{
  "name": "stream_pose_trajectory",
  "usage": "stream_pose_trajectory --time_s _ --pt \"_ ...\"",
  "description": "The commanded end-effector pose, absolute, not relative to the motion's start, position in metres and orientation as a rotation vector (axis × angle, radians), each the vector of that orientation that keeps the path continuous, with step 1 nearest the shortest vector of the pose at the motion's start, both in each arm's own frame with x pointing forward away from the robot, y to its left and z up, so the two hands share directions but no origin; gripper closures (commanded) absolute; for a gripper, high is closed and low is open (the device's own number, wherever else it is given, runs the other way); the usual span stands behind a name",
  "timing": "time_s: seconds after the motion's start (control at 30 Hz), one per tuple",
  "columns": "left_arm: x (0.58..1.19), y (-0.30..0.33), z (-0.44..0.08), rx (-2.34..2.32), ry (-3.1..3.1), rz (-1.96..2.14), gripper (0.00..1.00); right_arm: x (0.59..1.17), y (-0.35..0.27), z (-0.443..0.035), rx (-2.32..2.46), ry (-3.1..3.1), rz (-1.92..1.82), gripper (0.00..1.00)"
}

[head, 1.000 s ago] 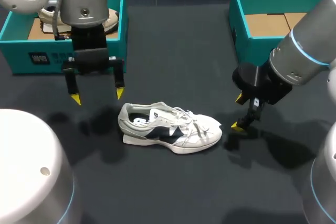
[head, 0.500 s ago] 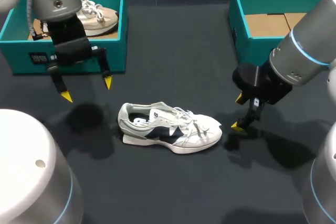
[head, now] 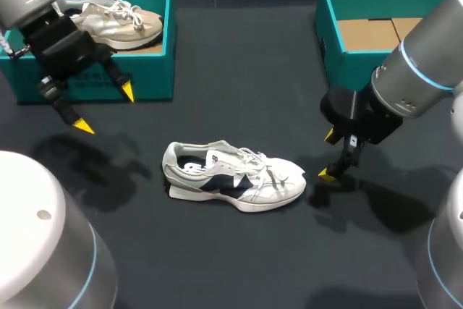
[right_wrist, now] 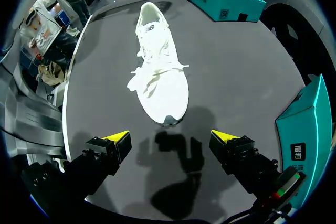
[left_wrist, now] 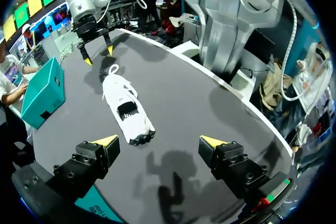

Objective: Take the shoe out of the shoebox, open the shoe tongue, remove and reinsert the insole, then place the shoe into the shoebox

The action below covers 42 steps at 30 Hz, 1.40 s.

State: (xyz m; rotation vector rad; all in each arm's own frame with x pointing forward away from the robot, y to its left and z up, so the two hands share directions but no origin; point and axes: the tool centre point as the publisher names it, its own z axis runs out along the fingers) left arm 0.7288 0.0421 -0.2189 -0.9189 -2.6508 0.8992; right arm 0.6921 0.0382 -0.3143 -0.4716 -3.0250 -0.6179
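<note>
Teal shoeboxes [head: 148, 77] [head: 330, 34] 2, shoes [head: 239, 179] [head: 119, 19] 2 (1 boxed), left fingers [head: 127, 93], right fingers [head: 327, 174] spread

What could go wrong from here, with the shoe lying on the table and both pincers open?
1. The shoe lies free on the table. The right pincer, open by its toe, may push it away instead of gripping it.
2. Its loose laces could snag on a pincer.
3. The left shoebox already holds another shoe, so putting this one there may crowd it. The right shoebox shows no shoe.
</note>
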Motion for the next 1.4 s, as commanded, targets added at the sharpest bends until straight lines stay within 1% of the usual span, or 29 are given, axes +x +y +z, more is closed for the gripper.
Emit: stream_pose_trajectory --time_s 0.03,0.17,0.3,0.33,0.67,0.77,0.9,1.0,1.33,1.4 --pt "0.724 0.049 -0.244 -0.584 -2.703 1.204 0.00 0.690 0.038 -0.315 -0.473 -3.028 -0.618 0.00" --pt "0.716 0.049 -0.273 -0.440 -2.679 1.358 0.00 0.690 0.038 -0.315 -0.473 -3.028 -0.618 0.00" --pt "0.717 0.046 -0.290 -0.273 -2.582 1.575 0.00 0.690 0.038 -0.315 -0.473 -3.028 -0.618 0.00" --pt "0.720 0.046 -0.293 -0.209 -2.573 1.577 0.00 0.690 0.038 -0.315 -0.473 -3.028 -0.618 0.00" --pt "0.720 0.046 -0.293 -0.209 -2.573 1.577 0.00 0.690 0.038 -0.315 -0.473 -3.028 -0.618 0.00" --pt "0.725 0.044 -0.323 -0.132 -2.518 1.580 0.00 0.690 0.038 -0.315 -0.473 -3.028 -0.618 0.00" --pt "0.732 0.041 -0.347 -0.075 -2.482 1.616 0.00 0.690 0.038 -0.315 -0.473 -3.028 -0.618 0.00" --pt "0.739 0.037 -0.355 0.061 -2.511 1.644 0.00 0.690 0.038 -0.315 -0.473 -3.028 -0.618 0.00" --pt "0.739 0.037 -0.355 0.061 -2.511 1.644 0.00 0.690 0.038 -0.315 -0.473 -3.028 -0.618 0.00" --pt "0.741 0.034 -0.369 0.111 -2.511 1.659 0.00 0.690 0.038 -0.315 -0.473 -3.028 -0.618 0.00"
